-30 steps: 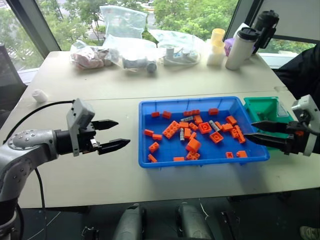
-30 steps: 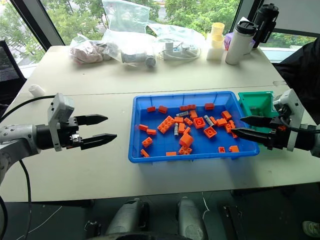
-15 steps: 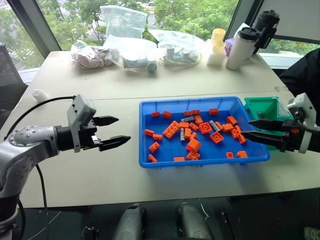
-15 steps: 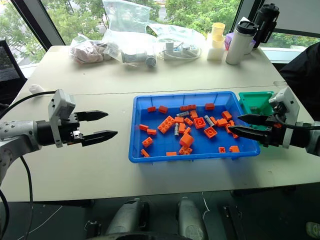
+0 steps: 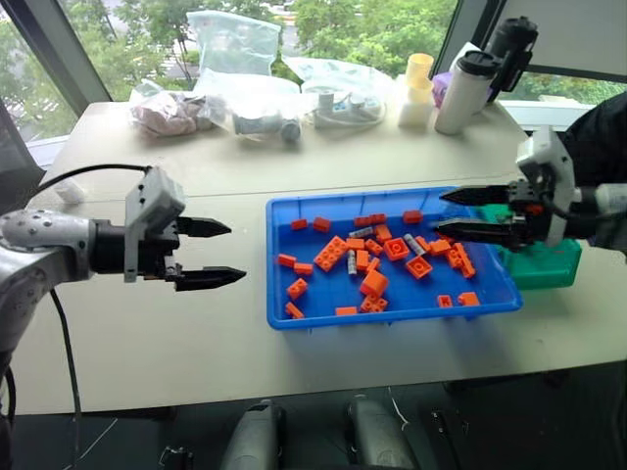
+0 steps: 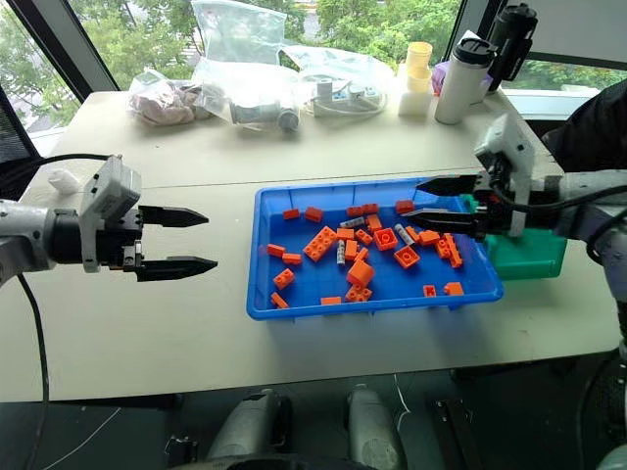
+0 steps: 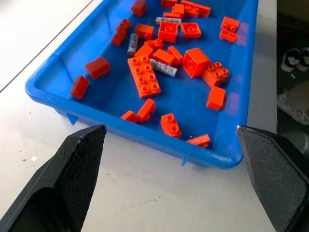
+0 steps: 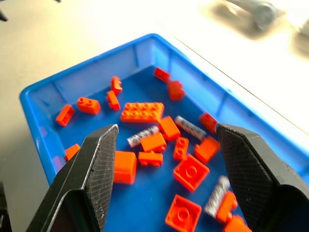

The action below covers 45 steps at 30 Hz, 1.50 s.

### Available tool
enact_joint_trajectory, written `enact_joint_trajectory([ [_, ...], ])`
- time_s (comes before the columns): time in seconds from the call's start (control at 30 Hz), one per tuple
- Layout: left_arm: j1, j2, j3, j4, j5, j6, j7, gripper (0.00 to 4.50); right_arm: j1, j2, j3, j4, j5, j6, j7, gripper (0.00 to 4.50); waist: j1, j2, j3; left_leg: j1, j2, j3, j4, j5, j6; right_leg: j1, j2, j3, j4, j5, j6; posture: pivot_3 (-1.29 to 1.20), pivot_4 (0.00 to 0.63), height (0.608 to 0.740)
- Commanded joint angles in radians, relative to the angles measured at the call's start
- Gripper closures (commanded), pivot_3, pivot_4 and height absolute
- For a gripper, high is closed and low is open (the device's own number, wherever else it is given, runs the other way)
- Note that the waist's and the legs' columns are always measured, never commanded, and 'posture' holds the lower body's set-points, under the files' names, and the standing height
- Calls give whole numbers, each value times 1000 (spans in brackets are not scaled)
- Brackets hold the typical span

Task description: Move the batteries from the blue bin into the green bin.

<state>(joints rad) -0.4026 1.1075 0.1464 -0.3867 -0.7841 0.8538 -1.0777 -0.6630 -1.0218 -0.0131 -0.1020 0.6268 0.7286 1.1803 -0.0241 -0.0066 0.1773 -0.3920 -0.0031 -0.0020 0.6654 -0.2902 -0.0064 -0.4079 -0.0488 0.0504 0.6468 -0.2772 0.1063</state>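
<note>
The transfer looks barely begun: at least three batteries (image 8: 143, 136) lie in the blue bin (image 5: 294, 318), scattered among orange plastic bricks (image 5: 332, 253) near the tray's middle, and none can be made out in the green bin (image 5: 545, 264), whose inside is mostly hidden behind the right arm. The batteries are thin grey-silver cylinders with a dull metallic, speckled surface; they lie flat, apart from one another, some touching or just beside bricks. The bricks are glossy, studded, in square and long forms. The blue bin is a wide, shallow, smooth plastic tray with a raised rim; the green bin is a smaller, deeper teal tub just beside its right end. The right gripper (image 5: 460, 212) hovers over the right part of the tray with its two black, textured fingers spread and nothing between them. The left gripper (image 5: 217, 254) hangs over bare table well apart from the tray, fingers likewise spread and empty. Every battery seen remains to be picked out from the bricks.
</note>
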Motion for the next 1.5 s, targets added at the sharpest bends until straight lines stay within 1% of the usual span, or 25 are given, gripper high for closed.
enact_joint_trajectory([
  [0.03,-32,10,-20,21,56,-69,-39,0,-177,105,205,146,-162,-151,146,664,0,0,0,0,0,0,0,0,0,0,0,0,0,0,0,0,150,740],
  [0.1,-18,12,-26,14,65,-87,-64,0,-272,191,302,268,-262,-264,208,21,2,0,1,-1,0,1,0,0,0,-1,0,0,1,0,0,0,150,740],
  [0.17,2,18,-47,7,85,-113,-97,0,-333,256,353,371,-327,-348,247,21,4,0,1,-2,0,1,0,0,0,-2,0,0,1,0,0,0,150,740],
  [0.23,12,11,-52,4,97,-125,-99,0,-384,316,403,461,-369,-398,319,21,10,0,1,-5,-1,0,0,0,-1,-4,-1,-1,1,0,0,0,150,740],
  [0.3,24,5,-38,-18,83,-112,-93,0,-429,374,444,564,-421,-465,368,21,10,0,1,-11,-1,0,2,1,-2,-9,-1,-1,2,0,0,0,150,740],
  [0.33,30,1,-30,-31,75,-103,-87,0,-448,398,459,615,-447,-499,385,21,8,0,1,-16,-1,-1,4,2,-3,-15,-2,-1,3,1,0,0,150,740],
  [0.47,67,-16,1,-81,55,-76,-41,0,-499,449,543,759,-510,-615,433,21,7,0,1,-18,-2,-1,4,2,-4,-17,-2,-1,4,1,0,0,150,740],
  [0.5,74,-19,8,-95,46,-66,-29,0,-508,452,572,783,-510,-643,434,21,6,0,1,-18,-2,-1,4,2,-4,-18,-2,-1,4,1,0,0,150,740],
  [0.6,99,-29,38,-127,19,-39,4,0,-546,519,593,896,-543,-725,434,21,1,0,1,-18,-1,-1,4,3,-5,-18,-2,-1,6,1,0,0,150,740],
  [0.7,132,-29,59,-147,15,-29,31,0,-593,596,583,1027,-613,-818,434,21,-17,0,1,-17,-1,-1,3,5,-8,-19,-2,-1,9,1,-1,0,150,740],
  [0.9,150,-39,80,-175,-11,-8,73,0,-640,667,556,1169,-693,-915,423,21,-21,0,1,-17,-1,-3,3,5,-9,-20,-2,-1,11,1,-1,0,150,740],
  [1.07,153,-64,76,-203,-35,7,118,0,-658,718,566,1263,-790,-1006,335,21,-21,0,1,-17,-1,-3,3,6,-11,-20,-2,-1,12,1,-1,0,150,740],
  [1.13,144,-75,65,-204,-36,9,133,0,-661,742,567,1293,-828,-1033,265,21,-21,0,1,-16,-1,-3,3,7,-11,-20,-2,-1,12,1,-1,0,150,740],
  [1.17,139,-79,59,-203,-36,10,139,0,-664,749,571,1306,-850,-1047,237,21,-22,0,1,-16,-1,-3,3,9,-16,-21,-2,-1,13,1,-1,0,150,740],
  [1.2,137,-81,56,-205,-37,10,143,0,-667,754,571,1316,-868,-1058,220,540,-22,0,1,-16,-1,-3,2,9,-16,-21,-2,-1,13,1,-1,0,150,740],
  [1.23,135,-84,53,-206,-38,11,147,0,-671,758,565,1324,-872,-1057,225,901,-22,0,1,-16,-1,-3,2,9,-16,-21,-2,-1,14,1,-1,0,150,740],
  [1.27,133,-86,51,-206,-38,11,150,0,-674,762,558,1330,-875,-1056,231,1368,-22,0,1,-16,-1,-3,2,10,-17,-21,-2,-1,14,1,-1,0,150,740],
  [1.33,132,-88,49,-205,-40,9,154,0,-682,767,543,1333,-875,-1058,244,2574,-22,0,1,-16,-1,-3,2,10,-17,-21,-2,-1,15,1,-1,0,150,740],
  [1.37,131,-90,47,-203,-38,8,156,0,-687,771,529,1332,-869,-1057,248,2876,-22,0,1,-16,-1,-3,2,10,-17,-21,-2,-1,15,1,-1,0,150,740],
  [1.4,130,-91,45,-202,-38,6,157,0,-690,773,518,1332,-866,-1056,251,3380,-22,0,1,-16,-1,-3,2,10,-17,-21,-2,-1,15,1,-1,0,150,740],
  [1.5,120,-98,31,-194,-31,0,161,0,-711,780,461,1326,-836,-1035,263,3430,-22,0,1,-16,-1,-3,2,10,-17,-21,-2,-1,15,1,-1,0,150,740],
])
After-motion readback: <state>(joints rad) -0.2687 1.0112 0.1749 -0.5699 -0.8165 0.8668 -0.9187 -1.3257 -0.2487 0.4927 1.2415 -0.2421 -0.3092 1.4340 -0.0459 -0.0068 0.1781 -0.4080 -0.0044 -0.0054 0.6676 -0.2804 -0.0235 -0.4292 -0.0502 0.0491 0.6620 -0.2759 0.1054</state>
